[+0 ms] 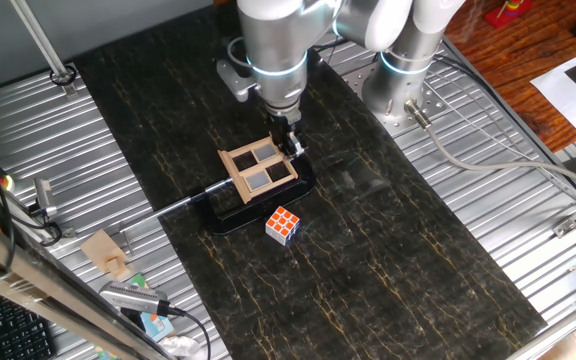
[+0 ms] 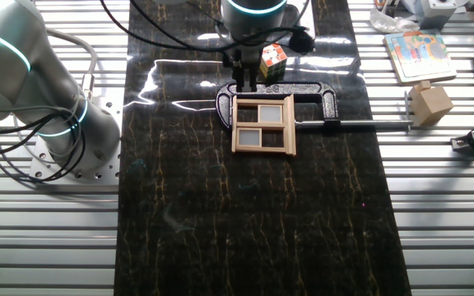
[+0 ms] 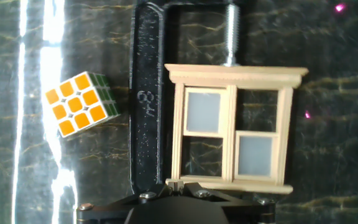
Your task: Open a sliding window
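Small square light-tan wooden sliding window (image 1: 258,171) sits mid-table on the dark marbled mat (image 1: 368,250), held in a glossy black C-clamp base (image 1: 230,219). In the other fixed view the window (image 2: 262,125) is just above centre frame, the clamp's screw rod (image 2: 360,125) running off to the right.

Gripper (image 1: 290,141) hangs from the silver arm, fingers pointing down, at the window's upper-right edge in one fixed view. In the other fixed view the gripper (image 2: 244,80) comes down at the frame's upper-left corner, touching or just off it; contact not clear.

Hand view: window (image 3: 234,127) fills centre-right, gripper body a dark mass along the bottom edge, directly below the frame's lower rail. Grey panes (image 3: 203,111) sit staggered, one high on the left, one low on the right.

Finger spread: none; the fingers are shut together.

Multicoloured Rubik's cube (image 1: 282,225) sits on the mat just beside the clamp, lower right of the window, orange face up in the hand view (image 3: 81,104).
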`<action>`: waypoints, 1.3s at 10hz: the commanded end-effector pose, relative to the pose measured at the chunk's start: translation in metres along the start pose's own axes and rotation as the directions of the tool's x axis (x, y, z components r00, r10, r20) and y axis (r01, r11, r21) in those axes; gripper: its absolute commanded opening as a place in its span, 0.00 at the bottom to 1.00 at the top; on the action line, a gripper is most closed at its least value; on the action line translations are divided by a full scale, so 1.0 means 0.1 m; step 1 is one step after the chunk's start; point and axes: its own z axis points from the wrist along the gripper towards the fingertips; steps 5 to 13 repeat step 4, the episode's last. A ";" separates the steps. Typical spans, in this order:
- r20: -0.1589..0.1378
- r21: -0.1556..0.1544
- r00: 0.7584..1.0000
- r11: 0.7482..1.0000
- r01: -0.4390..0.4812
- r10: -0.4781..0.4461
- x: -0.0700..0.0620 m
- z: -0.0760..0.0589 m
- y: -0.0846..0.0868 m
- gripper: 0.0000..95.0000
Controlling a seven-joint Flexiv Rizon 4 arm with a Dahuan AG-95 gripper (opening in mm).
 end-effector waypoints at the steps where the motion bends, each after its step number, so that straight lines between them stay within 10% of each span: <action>1: -0.001 -0.001 1.000 1.000 -0.007 0.007 0.00 -0.01 0.00 0.00; 13: 0.004 -0.004 1.000 1.000 0.025 -0.025 0.00 -0.01 0.00 0.00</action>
